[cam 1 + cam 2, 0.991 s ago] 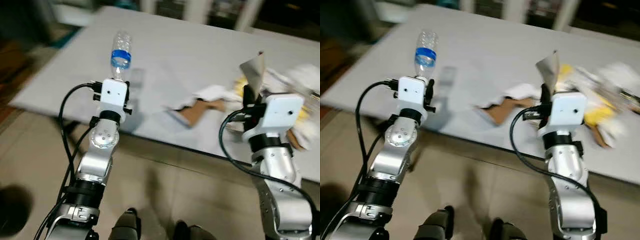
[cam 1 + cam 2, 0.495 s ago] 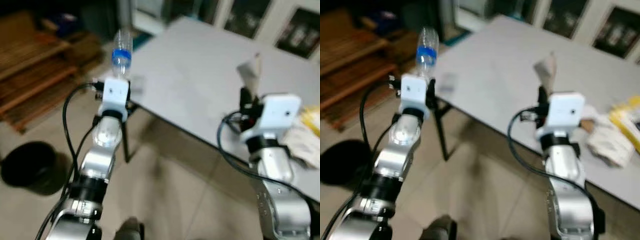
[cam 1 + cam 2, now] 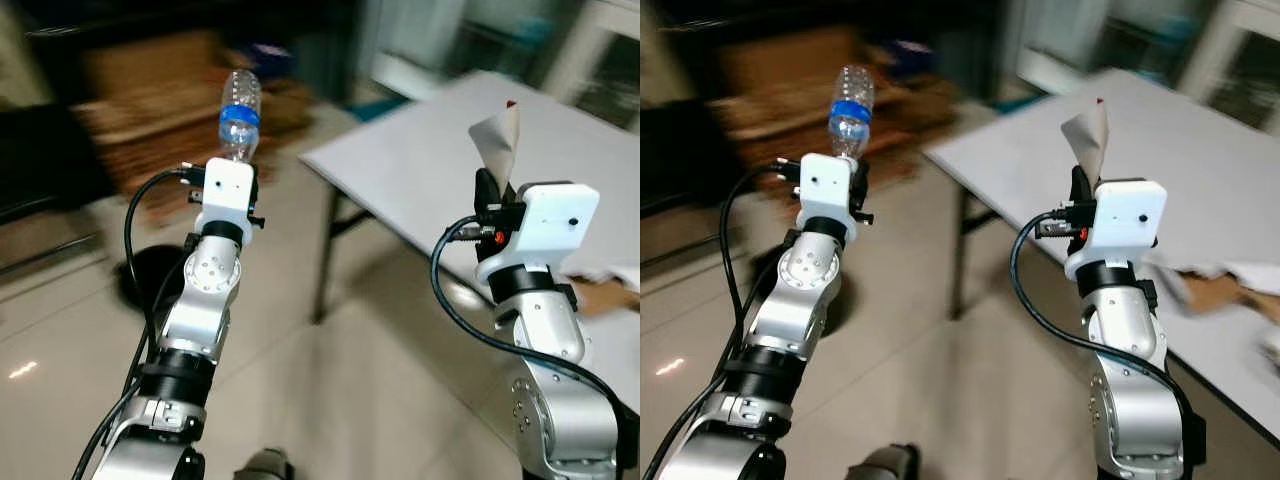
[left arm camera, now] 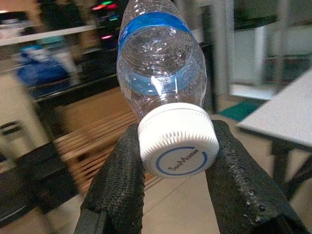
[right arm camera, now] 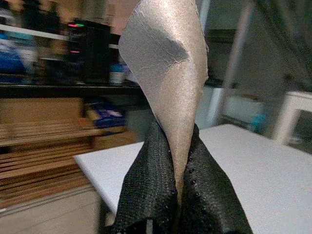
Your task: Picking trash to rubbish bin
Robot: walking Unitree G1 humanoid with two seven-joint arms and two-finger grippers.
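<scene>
Our left claw (image 4: 173,161) is clenched on the neck of a clear plastic bottle (image 3: 240,112), the white cap (image 4: 178,147) pinched between both black fingers (image 4: 119,180), the bottle's long axis running straight out from the claw and upward. Our right claw (image 5: 170,175) is clamped tight on a stiff scrap of tan paper (image 5: 168,73), which stands up from between its fingers in a tall curl. Both forearms are raised side by side, elbows bent, wrists pointing up and forward, the loads carried high.

Below and beyond our left claw, a dark round bin (image 3: 150,275) sits on the tiled floor (image 3: 330,380), partly hidden behind that arm; it lies nearer the left arm than the right, so we judge the bottle goes in first, lowered base-end down. Behind our right claw the grey table (image 3: 420,170) stretches away, with more crumpled paper and cardboard (image 3: 1215,285) on it beside that forearm. The surroundings are blurred.
</scene>
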